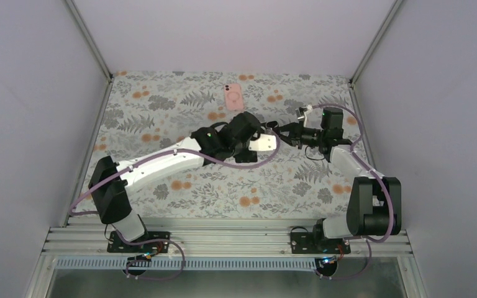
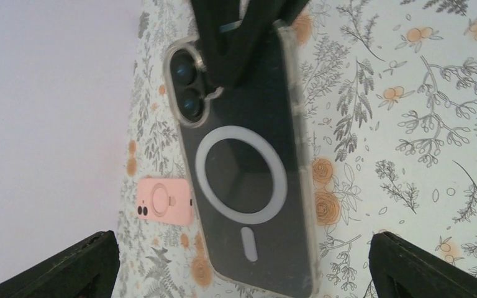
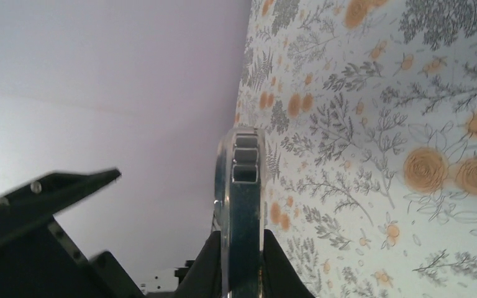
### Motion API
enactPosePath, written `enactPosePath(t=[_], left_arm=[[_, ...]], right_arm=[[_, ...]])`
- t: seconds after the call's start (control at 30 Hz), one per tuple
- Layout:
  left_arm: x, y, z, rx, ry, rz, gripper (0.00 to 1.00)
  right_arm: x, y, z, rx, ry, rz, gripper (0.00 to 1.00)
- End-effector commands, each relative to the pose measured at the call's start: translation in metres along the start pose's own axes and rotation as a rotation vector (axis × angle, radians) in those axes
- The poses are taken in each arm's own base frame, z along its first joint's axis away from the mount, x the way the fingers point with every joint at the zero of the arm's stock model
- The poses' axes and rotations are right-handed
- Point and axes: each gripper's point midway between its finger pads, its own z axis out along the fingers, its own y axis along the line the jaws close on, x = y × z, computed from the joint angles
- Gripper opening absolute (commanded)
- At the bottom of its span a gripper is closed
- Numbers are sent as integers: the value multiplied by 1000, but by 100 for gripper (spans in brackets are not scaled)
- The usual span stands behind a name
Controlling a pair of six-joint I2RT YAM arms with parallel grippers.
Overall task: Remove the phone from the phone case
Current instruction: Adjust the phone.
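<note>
A black phone in a clear case [image 2: 242, 186] with a white ring on its back hangs above the floral table. My right gripper [image 3: 242, 239] is shut on its camera end, and I see the phone edge-on [image 3: 243, 198] between the fingers. In the left wrist view the right gripper's fingers [image 2: 248, 43] clamp the top of the phone. My left gripper [image 2: 243, 239] is open wide, its black fingertips [image 2: 87, 261] standing at either side of the phone's lower end, apart from it. In the top view the left gripper [image 1: 262, 131] and the right gripper [image 1: 284, 132] meet at mid-table.
A pink phone [image 1: 233, 96] with a ring on its back lies flat at the back of the table; it also shows in the left wrist view [image 2: 164, 200]. Grey walls close the table on three sides.
</note>
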Motion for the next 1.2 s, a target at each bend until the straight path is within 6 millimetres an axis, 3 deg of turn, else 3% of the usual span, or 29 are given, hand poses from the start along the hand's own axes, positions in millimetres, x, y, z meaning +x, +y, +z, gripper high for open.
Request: enactPosePath(t=[0.0,0.17,0.47,0.7,0.97,1.17], left_arm=[[-6,-3,-10,-128,30,121,100],[-8,-17,-4,-223,58,213,100],[-4,-20,4,-329,110,258,99],[-1,-22,9,-345,132,278,87],[6,-33,21,-320,148,316,81],[7,-29,25,-377,156,345,62]], right_arm=[[6,16,-7,-89,33,73,4],[12,15,-12,-104,52,164,4],[27,18,-14,-135,88,261,4],[34,15,-15,-143,93,322,4],[35,15,-15,-143,89,338,4],[37,13,-15,-144,94,352,4]])
